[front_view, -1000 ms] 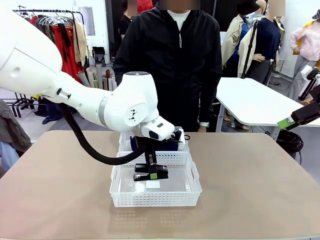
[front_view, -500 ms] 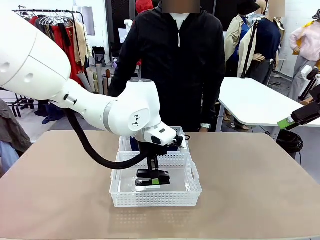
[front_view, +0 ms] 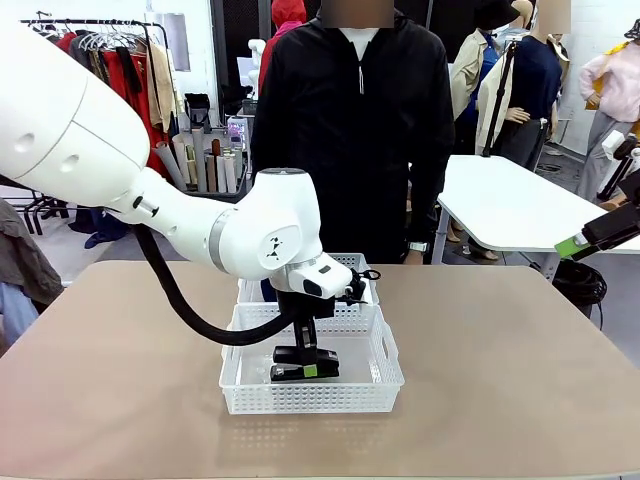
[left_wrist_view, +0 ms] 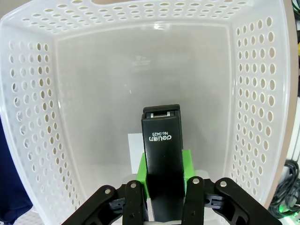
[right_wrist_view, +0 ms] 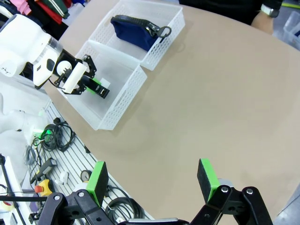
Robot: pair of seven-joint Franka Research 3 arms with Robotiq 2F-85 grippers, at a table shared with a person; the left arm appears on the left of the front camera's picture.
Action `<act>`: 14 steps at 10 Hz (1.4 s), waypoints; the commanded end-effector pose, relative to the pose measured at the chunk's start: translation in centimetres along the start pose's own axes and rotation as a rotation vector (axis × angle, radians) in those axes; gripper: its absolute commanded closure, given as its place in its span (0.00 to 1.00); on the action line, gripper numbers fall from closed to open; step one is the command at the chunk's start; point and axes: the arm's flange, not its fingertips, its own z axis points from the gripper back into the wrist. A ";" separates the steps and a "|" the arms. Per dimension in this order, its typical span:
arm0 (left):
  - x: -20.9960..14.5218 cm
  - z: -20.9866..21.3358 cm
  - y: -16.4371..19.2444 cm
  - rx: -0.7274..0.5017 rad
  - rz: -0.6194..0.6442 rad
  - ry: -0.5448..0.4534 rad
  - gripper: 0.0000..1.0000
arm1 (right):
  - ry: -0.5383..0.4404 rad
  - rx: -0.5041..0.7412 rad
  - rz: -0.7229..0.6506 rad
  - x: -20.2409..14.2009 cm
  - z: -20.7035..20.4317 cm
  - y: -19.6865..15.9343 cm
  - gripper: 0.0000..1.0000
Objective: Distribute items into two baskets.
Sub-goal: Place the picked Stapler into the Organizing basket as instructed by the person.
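Note:
My left gripper is shut on the black stapler and holds it low inside the near white basket, close to its floor. In the left wrist view the stapler sticks out from between the green pads of my left gripper, with the basket's perforated wall around it. The navy pouch lies in the far basket. My right gripper stands open high above the table's right side, with nothing between its fingers.
A person in a black jacket stands at the far edge, right behind the baskets. The tan tabletop is bare to the left and right of the baskets. Cables and gear lie beside the table below the near basket.
My left gripper has lowered the stapler deeper into the near basket. The person has shifted a little to the right. The right arm has stayed still.

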 end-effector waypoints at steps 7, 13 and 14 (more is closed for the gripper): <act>-0.6 3.8 -0.2 0.048 0.048 -0.018 0.00 | -0.006 -0.004 0.006 0.1 0.0 0.0 0.00; -0.1 4.2 0.4 0.055 0.031 -0.025 0.00 | -0.006 -0.004 0.006 0.1 0.0 0.0 0.00; -0.1 4.2 0.4 0.055 0.031 -0.025 0.00 | -0.006 -0.004 0.006 0.1 0.0 0.0 0.00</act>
